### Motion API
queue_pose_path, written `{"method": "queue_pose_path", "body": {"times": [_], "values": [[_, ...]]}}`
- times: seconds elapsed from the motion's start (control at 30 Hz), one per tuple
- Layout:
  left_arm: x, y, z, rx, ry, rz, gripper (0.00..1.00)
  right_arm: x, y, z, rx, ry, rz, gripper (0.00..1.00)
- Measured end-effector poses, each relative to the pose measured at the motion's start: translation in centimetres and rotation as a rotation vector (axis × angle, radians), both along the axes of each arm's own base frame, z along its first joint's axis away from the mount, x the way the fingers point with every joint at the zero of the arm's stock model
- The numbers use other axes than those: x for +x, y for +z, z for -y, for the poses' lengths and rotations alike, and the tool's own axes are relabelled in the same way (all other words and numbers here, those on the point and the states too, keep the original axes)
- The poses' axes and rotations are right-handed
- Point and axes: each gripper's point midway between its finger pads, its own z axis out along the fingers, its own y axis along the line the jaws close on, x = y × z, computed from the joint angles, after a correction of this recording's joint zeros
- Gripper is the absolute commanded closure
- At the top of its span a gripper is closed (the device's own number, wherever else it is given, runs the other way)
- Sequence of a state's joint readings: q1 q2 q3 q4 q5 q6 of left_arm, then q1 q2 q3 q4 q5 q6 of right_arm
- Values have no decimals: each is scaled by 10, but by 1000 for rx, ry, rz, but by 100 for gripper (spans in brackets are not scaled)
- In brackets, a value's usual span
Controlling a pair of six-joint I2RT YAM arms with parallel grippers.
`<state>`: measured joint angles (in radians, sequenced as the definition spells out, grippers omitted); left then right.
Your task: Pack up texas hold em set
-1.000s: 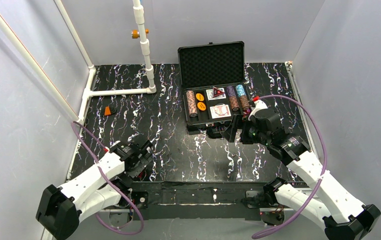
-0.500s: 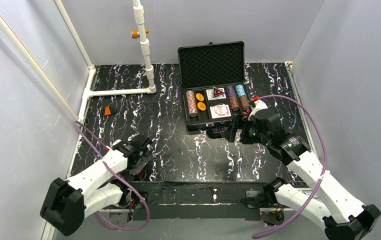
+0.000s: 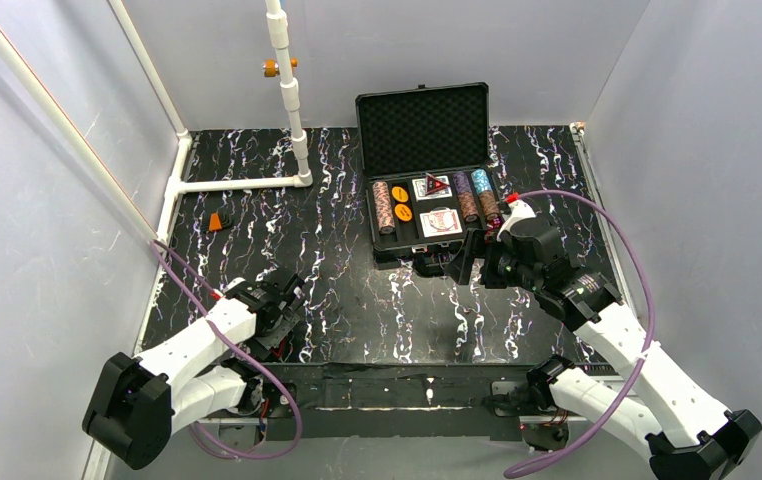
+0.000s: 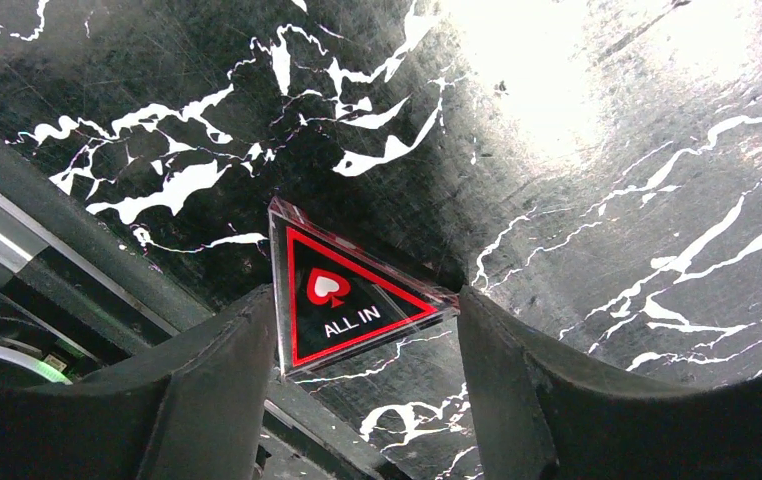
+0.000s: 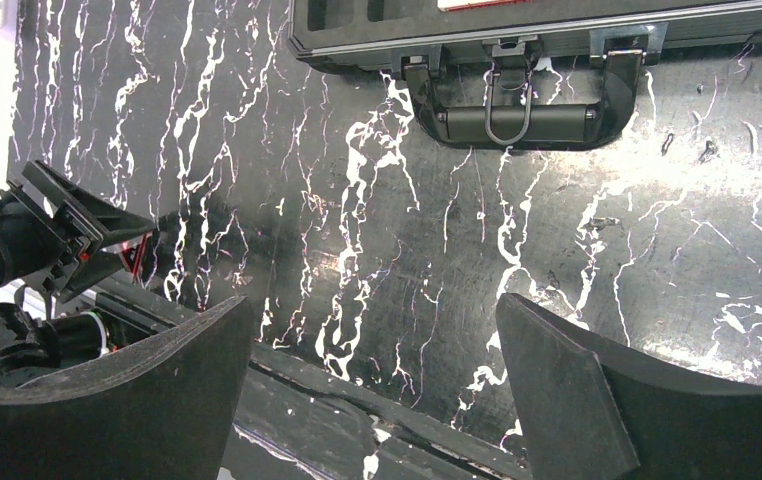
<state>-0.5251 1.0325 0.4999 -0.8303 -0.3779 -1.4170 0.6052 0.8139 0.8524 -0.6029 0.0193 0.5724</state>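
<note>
- Left end effector (image 4: 362, 312) is gripping the triangle (image 4: 337, 295) between partly open fingers, low by the near edge of the counter (image 4: 577, 200).
- Right end effector (image 5: 372, 325) is hanging wide open, empty, just before the open case (image 3: 427, 190).

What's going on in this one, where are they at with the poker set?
The black case lies open at the back of the table, with chip stacks, two card decks, orange discs and one triangle already in its foam. The left gripper, at the near edge, has its fingers against both sides of a stray ALL IN triangle. The right gripper hovers wide open and empty in front of the case handle.
</note>
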Motion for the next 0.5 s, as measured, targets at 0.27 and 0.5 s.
{"method": "queue_pose_path", "body": {"times": [0.27, 0.5], "values": [[2, 0, 1, 1, -44, 2, 56, 0, 1, 0, 2, 0, 3, 2], [11, 1, 8, -8, -152, 12, 60, 0, 1, 0, 2, 0, 2, 2]]}}
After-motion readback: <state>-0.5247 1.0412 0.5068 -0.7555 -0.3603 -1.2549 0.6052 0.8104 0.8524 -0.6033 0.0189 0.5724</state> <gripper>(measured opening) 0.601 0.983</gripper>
